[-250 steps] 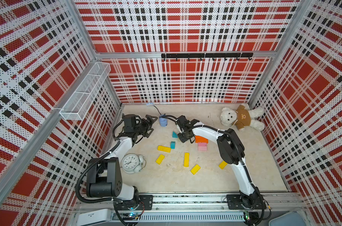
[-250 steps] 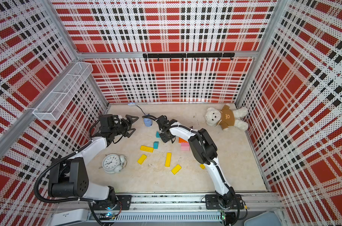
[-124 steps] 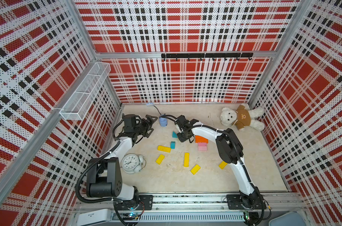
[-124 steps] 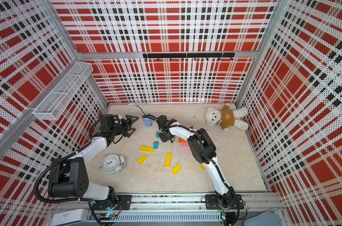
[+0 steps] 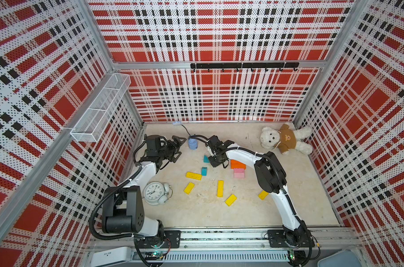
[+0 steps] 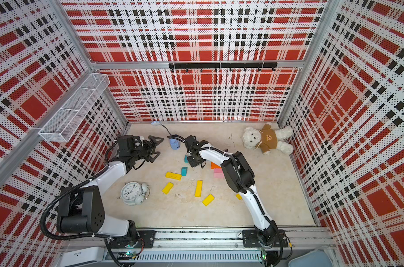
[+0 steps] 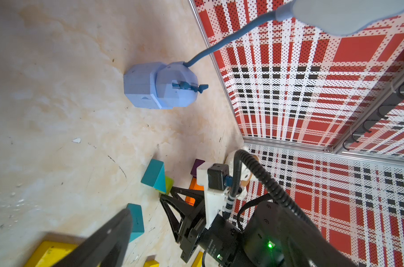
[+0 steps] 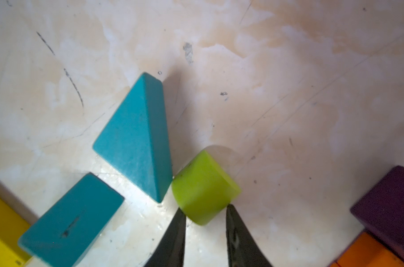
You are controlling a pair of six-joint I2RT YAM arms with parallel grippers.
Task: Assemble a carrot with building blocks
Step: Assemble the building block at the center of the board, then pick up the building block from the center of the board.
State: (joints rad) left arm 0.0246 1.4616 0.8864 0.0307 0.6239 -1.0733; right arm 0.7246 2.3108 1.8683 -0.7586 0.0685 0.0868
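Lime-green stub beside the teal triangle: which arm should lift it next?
Right. The right end effector is closed on the lime-green stub, which sits between its jaws. The left end effector hangs open and empty over by the blue lamp.

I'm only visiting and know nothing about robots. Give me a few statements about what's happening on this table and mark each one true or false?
1. The right gripper is closed on a lime-green block. True.
2. The left gripper holds a block too. False: it is open and empty.
3. A teal triangle block lies right beside the lime-green block. True.
4. The alarm clock stands next to the teddy bear. False: they sit far apart, on opposite sides.
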